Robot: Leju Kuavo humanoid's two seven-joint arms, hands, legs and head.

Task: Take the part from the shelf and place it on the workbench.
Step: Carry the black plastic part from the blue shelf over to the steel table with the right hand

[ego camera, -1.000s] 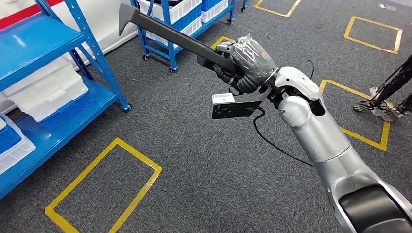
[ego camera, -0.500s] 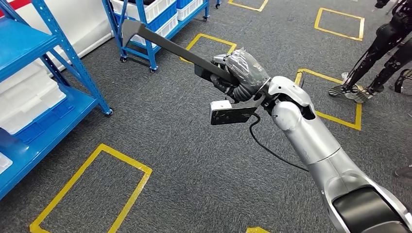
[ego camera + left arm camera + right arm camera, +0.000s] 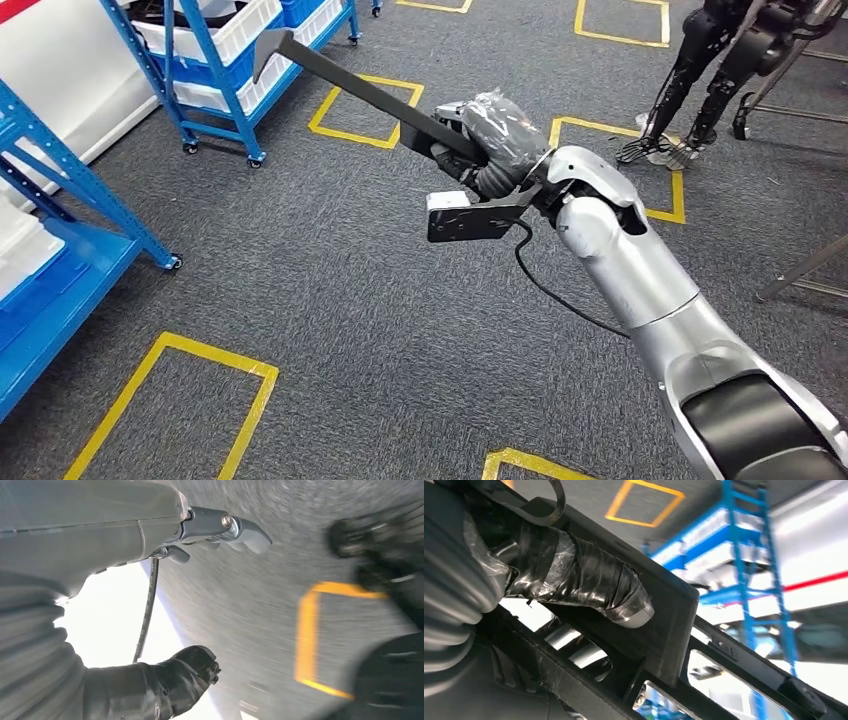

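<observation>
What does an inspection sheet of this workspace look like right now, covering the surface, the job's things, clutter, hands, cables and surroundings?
Surface: grey carpet floor with yellow tape squares; no workbench seen.
Job's things: long black part, held out over the floor.
Clutter: nothing seen.
Hands: right hand grips the part at one end; left hand holds nothing.
Cables: black cable loops under the right wrist.
Surroundings: blue shelves with white bins; a black robot's legs at the upper right.
</observation>
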